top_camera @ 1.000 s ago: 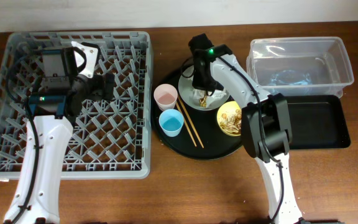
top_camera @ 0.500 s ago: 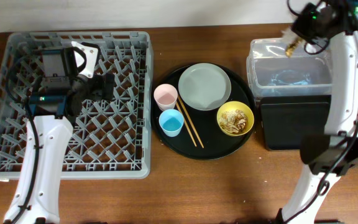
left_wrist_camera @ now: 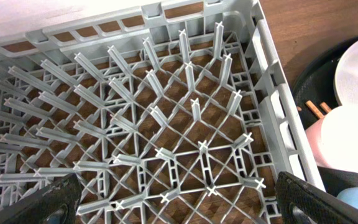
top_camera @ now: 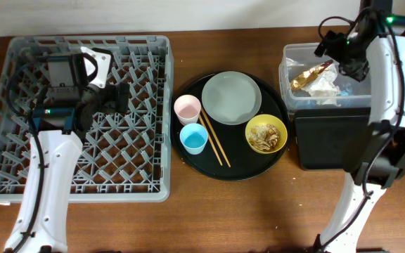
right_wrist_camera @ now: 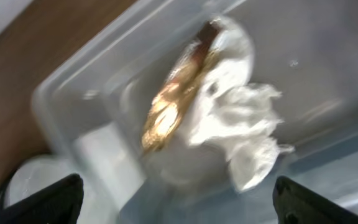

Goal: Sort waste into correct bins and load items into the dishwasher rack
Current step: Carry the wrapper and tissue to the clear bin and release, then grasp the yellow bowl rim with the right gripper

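Observation:
The crumpled white paper with its gold-brown wrapper (top_camera: 318, 78) is inside the clear tub (top_camera: 290, 98), blurred in the right wrist view, paper (right_wrist_camera: 229, 124). My right gripper (top_camera: 335, 46) hovers open just above it, touching nothing, gripper (right_wrist_camera: 179, 200). My left gripper (top_camera: 121, 98) hangs open over the grey dishwasher rack (top_camera: 20, 140), gripper (left_wrist_camera: 185, 205) with only pegs between its fingers. On the round black tray lie the grey plate (top_camera: 231, 97), the yellow bowl (top_camera: 266, 133) holding brown scraps, the pink cup (top_camera: 187, 109), the blue cup (top_camera: 193, 138) and the chopsticks (top_camera: 215, 140).
The shallow black rectangular tray (top_camera: 332, 144) sits in front of the clear tub. The round black tray (top_camera: 230, 172) lies between rack and bins. The rack's right wall (left_wrist_camera: 278, 106) stands close to the pink cup (left_wrist_camera: 347, 143). My right arm reaches up along the table's right side.
My right gripper carried the paper and wrapper from the plate to above the clear tub and opened; the waste is now in the tub. The left arm has not moved.

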`<state>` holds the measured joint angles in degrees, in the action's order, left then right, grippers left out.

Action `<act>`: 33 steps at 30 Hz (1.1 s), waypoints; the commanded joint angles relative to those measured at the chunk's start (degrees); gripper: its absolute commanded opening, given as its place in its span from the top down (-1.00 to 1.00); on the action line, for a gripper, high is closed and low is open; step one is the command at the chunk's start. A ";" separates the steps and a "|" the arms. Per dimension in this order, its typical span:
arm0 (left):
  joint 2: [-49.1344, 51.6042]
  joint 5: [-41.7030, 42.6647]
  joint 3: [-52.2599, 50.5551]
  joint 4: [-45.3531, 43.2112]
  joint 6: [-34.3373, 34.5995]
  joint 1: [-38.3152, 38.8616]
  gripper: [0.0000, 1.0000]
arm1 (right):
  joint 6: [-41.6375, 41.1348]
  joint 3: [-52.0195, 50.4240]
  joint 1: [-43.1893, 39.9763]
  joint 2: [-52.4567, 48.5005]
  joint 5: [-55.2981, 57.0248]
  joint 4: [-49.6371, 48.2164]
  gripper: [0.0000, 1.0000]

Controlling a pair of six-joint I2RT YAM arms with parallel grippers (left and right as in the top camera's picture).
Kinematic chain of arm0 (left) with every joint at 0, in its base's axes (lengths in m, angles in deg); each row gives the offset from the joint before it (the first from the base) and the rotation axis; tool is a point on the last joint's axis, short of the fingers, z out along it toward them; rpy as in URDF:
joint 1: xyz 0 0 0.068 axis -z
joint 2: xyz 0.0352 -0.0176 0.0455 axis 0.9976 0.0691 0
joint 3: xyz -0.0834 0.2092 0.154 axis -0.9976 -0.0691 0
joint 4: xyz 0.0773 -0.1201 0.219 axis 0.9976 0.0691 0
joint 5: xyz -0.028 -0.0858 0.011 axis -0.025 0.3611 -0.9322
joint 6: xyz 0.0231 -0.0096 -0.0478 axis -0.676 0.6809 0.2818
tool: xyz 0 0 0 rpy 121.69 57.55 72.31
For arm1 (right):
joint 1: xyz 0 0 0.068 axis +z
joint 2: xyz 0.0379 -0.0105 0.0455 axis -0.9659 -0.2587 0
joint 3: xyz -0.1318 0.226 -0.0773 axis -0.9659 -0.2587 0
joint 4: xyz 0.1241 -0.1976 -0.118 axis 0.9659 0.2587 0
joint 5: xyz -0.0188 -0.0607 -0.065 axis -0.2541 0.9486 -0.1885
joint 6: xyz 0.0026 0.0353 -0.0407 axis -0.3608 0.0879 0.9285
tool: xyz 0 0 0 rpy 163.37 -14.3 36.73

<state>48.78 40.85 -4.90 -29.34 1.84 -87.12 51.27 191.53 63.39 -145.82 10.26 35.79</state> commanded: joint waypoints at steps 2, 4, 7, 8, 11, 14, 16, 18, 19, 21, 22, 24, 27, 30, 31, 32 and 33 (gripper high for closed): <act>0.31 0.79 1.42 0.09 -0.70 0.22 -0.99 | 8.33 5.86 3.02 11.74 -8.63 7.61 -0.85; 0.31 0.81 1.42 0.09 -0.70 0.24 -0.99 | 8.35 5.86 4.66 15.06 -8.61 10.47 -0.83; 0.26 0.74 1.42 0.13 -0.70 0.22 -0.99 | 8.50 5.86 6.88 18.45 -8.61 14.34 -0.71; 0.11 0.61 1.42 0.13 -0.68 0.22 -0.99 | 8.50 5.86 7.96 19.50 -8.61 16.26 -0.68; -1.84 0.59 1.42 0.13 0.39 0.20 -0.99 | 8.48 5.86 11.19 20.41 -5.79 21.33 -0.60; -4.90 -0.31 1.42 0.07 1.95 0.17 -0.99 | 8.24 4.48 16.02 20.33 -1.99 23.63 -0.54; -6.91 -3.78 1.42 0.11 6.54 0.17 -0.99 | 4.26 2.01 19.85 20.26 4.68 22.71 -0.52; -8.13 -5.60 1.42 0.11 8.15 0.17 -0.99 | 0.90 -1.60 23.82 19.69 10.03 20.50 -0.49; -8.33 -5.92 1.42 0.13 8.15 0.17 -0.99 | 0.46 -3.96 25.53 19.54 10.73 18.73 -0.45; -8.28 -5.92 1.42 0.35 8.13 0.17 -0.99 | 0.46 -9.01 28.11 19.45 10.75 14.67 -0.38; -8.20 -5.90 1.42 0.79 8.13 0.17 -0.99 | 0.48 -13.51 29.86 19.45 10.75 10.91 -0.26; -8.20 -5.88 1.42 0.98 8.15 0.20 -0.99 | 0.50 -20.24 32.04 19.45 10.75 5.31 -0.11; -8.20 -5.90 1.42 1.01 8.15 0.17 -0.99 | 0.50 -31.45 34.62 19.45 10.99 -3.50 0.07; -8.20 -5.90 1.42 1.22 8.13 0.17 -0.99 | 0.48 -41.90 34.95 19.45 10.93 -11.39 0.16; -8.20 -5.90 1.42 1.40 8.13 0.17 -0.99 | 0.48 -45.09 34.84 19.45 10.95 -13.53 0.18; -8.20 -5.90 1.42 1.40 8.13 0.17 -0.99 | 0.50 -47.91 34.80 19.45 10.95 -15.26 0.21; -8.20 -5.90 1.42 1.42 8.13 0.17 -0.99 | 0.52 -49.27 34.80 19.45 10.97 -15.98 0.22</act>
<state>40.72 35.39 -4.47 -27.97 9.23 -87.12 52.43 147.66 98.36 -126.69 20.03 22.24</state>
